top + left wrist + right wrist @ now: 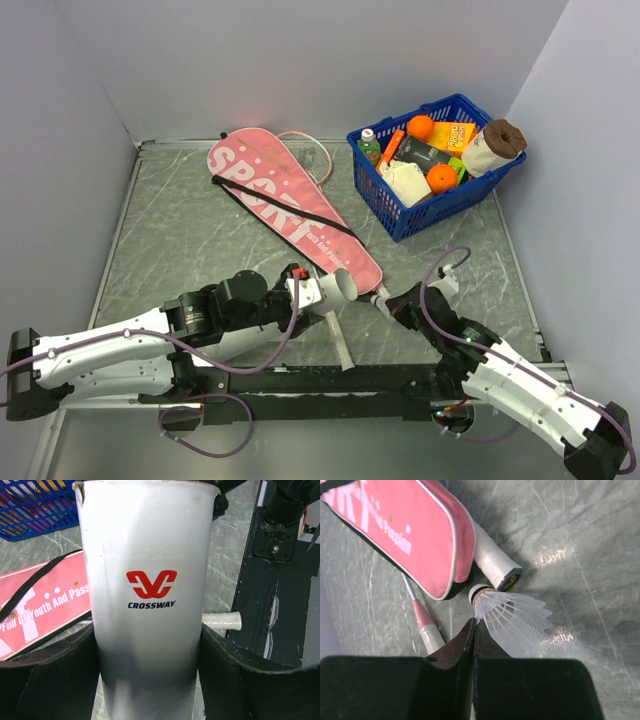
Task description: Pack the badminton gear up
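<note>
The long white tube (150,555), printed with a red logo and the word CROSSWAY, was clamped between the fingers of the left gripper (147,645), its open end turned towards the right arm. The right gripper (474,630) was seen with its fingers pressed together, tips just beside the white feathered shuttlecock (515,622). The shuttlecock lay on the grey marbled bench (580,530), close to a white-wrapped racket handle (492,562) and the narrow end of the pink racket-shaped bag (405,535). Whether a feather edge was caught between the tips could not be told, and nothing was plainly held.

The step in hand was judged to be lifting the shuttlecock for loading into the tube. If the grip was missed, the fingers would best be parted again and set astride the skirt near the cork, then closed lightly so that no feathers are crushed. The tube should be kept steady, and the shuttlecock entered cork first.
</note>
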Robot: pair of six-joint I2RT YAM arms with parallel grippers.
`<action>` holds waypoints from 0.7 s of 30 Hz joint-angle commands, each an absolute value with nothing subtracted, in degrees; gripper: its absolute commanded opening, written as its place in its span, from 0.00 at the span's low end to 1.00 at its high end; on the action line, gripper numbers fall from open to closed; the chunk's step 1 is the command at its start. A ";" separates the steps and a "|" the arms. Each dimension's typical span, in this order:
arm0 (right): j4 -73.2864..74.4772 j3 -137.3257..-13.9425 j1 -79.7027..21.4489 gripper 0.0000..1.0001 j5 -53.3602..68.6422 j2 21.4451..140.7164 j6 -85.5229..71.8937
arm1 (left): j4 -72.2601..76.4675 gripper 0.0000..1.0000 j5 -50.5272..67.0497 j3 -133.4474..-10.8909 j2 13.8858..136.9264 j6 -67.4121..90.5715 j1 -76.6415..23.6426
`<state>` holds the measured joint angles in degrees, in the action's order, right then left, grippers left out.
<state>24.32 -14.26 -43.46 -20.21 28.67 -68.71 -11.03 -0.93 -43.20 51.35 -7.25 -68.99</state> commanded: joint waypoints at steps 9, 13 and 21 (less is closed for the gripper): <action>39.72 -39.36 -43.16 0.00 -17.23 29.08 -43.10 | -10.81 0.13 -0.44 -47.37 52.99 -7.21 -69.26; 40.17 -44.90 -43.24 0.00 -12.06 32.25 -35.44 | -11.60 0.12 -0.53 -46.85 53.61 -9.13 -69.26; 35.24 -47.72 -43.24 0.00 -3.34 32.61 -21.55 | -13.54 0.11 -4.03 -45.71 54.58 -12.13 -69.26</action>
